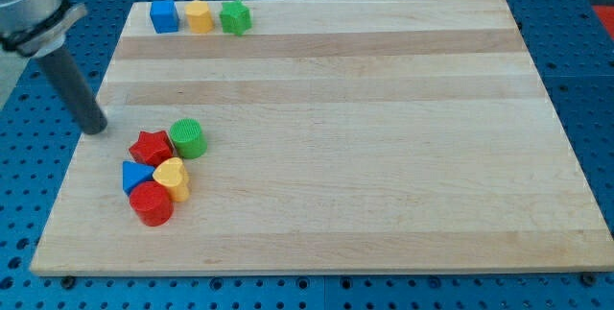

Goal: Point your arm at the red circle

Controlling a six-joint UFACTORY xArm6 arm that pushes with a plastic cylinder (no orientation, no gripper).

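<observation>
The red circle [152,203] is a round red block at the view's lower left, the lowest of a tight cluster. Touching it are a yellow heart [173,177] and a blue triangle [135,176]. Above them lie a red star [151,147] and a green circle [188,138]. My tip [96,130] rests on the board's left edge, up and to the left of the cluster, a short gap from the red star and well above the red circle.
A blue cube [164,16], a yellow block [199,16] and a green block [235,17] stand in a row at the view's top left. The wooden board [384,137] lies on a blue perforated table.
</observation>
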